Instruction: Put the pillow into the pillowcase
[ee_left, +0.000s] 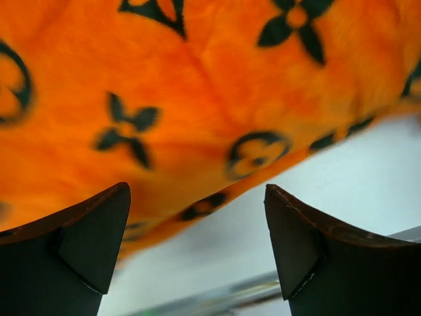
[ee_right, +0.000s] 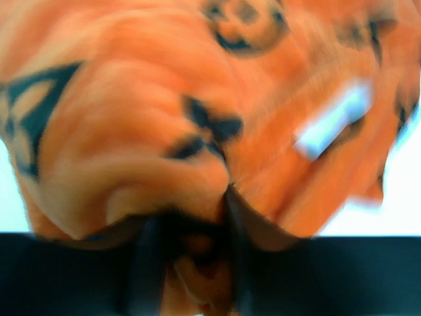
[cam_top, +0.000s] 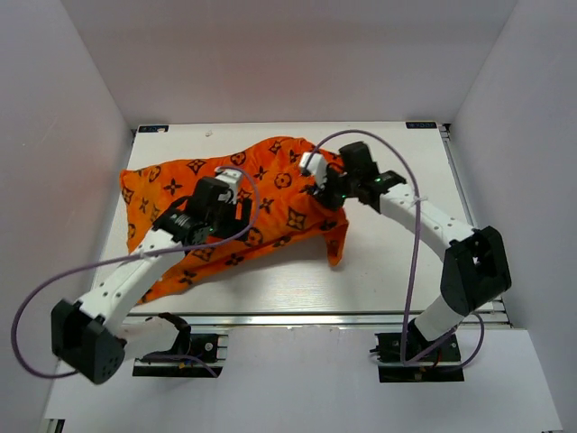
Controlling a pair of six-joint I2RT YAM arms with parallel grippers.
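Nearest the arm bases, the left gripper (ee_left: 197,204) is held wide open just over the near edge of the pillowcase (cam_top: 270,180), with nothing caught between its fingers. It is judged to be poised there so that this edge can be taken or pinned against the tabletop (cam_top: 388,271) while the other side is worked. Farther in and to the right, the right gripper (ee_right: 223,217) is half open and opening around a bunched fold of the orange fabric, close to the small white tag (ee_right: 332,125). The right end of the case is drawn up into a peak there, and a loose corner is left hanging below it toward the tabletop. The lift is probably meant to open or straighten that end. Beyond both grippers, the rest of the case is spread, rumpled, across the left and middle of the tabletop toward its far edge. No bare part of the pillow is seen in any view. The case appears bulky under the left arm, so the pillow may be lying inside it, but this cannot be confirmed, nor can the opening of the case be made out.
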